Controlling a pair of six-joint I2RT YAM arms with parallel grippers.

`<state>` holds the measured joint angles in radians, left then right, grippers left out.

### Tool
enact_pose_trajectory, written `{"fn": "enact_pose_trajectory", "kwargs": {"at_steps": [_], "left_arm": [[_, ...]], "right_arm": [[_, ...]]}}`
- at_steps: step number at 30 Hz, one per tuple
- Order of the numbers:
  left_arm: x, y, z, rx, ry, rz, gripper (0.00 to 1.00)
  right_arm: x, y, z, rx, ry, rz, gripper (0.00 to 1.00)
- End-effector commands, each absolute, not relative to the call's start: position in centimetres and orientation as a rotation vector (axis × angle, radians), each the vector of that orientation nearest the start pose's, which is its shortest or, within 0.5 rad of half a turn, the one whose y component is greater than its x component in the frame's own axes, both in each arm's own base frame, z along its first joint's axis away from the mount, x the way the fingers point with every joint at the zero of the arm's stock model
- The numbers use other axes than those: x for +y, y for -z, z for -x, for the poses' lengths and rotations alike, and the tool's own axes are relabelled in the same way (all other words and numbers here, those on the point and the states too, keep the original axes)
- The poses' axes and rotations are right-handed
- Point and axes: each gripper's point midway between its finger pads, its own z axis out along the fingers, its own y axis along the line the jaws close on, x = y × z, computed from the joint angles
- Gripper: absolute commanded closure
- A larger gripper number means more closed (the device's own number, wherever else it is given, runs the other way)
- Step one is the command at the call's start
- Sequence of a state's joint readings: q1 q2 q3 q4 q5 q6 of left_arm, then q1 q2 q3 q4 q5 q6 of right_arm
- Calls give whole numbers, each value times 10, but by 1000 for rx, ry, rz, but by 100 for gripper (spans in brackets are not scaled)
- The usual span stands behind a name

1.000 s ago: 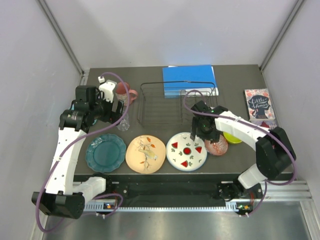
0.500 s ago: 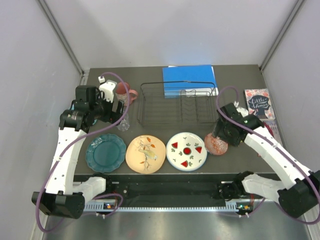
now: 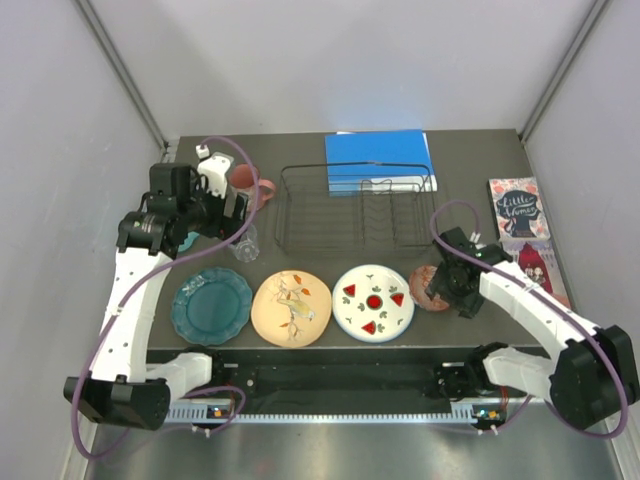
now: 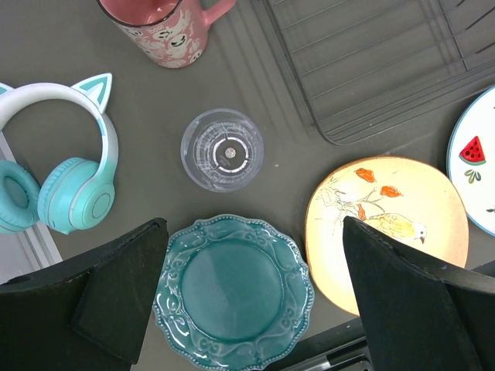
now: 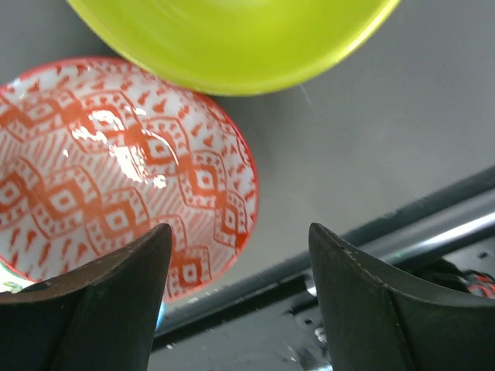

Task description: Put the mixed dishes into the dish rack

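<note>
The black wire dish rack (image 3: pixel 355 208) stands at the back centre with nothing in it. Three plates line the near edge: teal scalloped (image 3: pixel 211 305) (image 4: pixel 232 290), peach bird-pattern (image 3: pixel 291 307) (image 4: pixel 387 220) and white with watermelon slices (image 3: pixel 373 301). The pink mug (image 3: pixel 247 181) (image 4: pixel 158 31) and the clear cup (image 3: pixel 243 244) (image 4: pixel 223 149) stand left of the rack. My left gripper (image 3: pixel 230 215) (image 4: pixel 254 232) hovers open above the cup and teal plate. My right gripper (image 3: pixel 452 284) (image 5: pixel 240 232) is open and holds nothing, low over a red-patterned bowl (image 5: pixel 116 178), with the yellow-green bowl (image 5: pixel 232 39) beside it.
Teal cat-ear headphones (image 4: pixel 58 174) lie at the far left. A blue book (image 3: pixel 378 160) sits behind the rack. A patterned book (image 3: pixel 518 208) and a red item (image 3: pixel 535 265) lie at the right edge. The table's front rail (image 5: pixel 348 247) runs just below the right gripper.
My right arm swung from beside the watermelon plate out to the right and settled over the red-patterned bowl, now covering the yellow-green bowl from above. My left gripper stayed nearly still.
</note>
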<state>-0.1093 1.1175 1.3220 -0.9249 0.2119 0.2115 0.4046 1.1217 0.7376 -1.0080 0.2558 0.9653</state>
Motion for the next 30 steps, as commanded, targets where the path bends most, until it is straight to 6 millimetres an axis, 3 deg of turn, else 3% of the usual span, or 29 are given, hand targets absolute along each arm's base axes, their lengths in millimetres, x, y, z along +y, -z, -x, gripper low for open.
{"fn": "enact_pose_trajectory", "kwargs": {"at_steps": [1,6,9,13,15,16,19,24,28,30], "left_arm": [[-62,-282,-290,2188,195,-474,1],[-61,-285,-289,2191,191,-471,1],[-60,-289,-288,2185,181,-471,1],[-59,-289,-285,2188,177,-471,1],[-59,-289,-284,2186,183,-468,1],[-60,-288,-283,2188,191,-465,1],[-62,-288,-282,2190,205,-462,1],[-65,-287,-284,2190,224,-462,1],[-65,-285,-286,2195,229,-454,1],[-66,-281,-286,2201,233,-447,1]], "right_arm": [[70,-52,-189,2625,-20,-935,30],[75,-34,-187,2606,-74,-1011,36],[77,-30,-189,2589,-100,-1026,45],[76,-34,-193,2557,-117,-1023,74],[75,-38,-192,2547,-122,-1020,83],[73,-43,-194,2523,-128,-1012,90],[67,-59,-194,2485,-120,-972,100],[59,-88,-189,2453,-122,-857,100],[55,-124,-191,2399,-89,-732,100],[66,-155,-197,2355,-114,-616,100]]}}
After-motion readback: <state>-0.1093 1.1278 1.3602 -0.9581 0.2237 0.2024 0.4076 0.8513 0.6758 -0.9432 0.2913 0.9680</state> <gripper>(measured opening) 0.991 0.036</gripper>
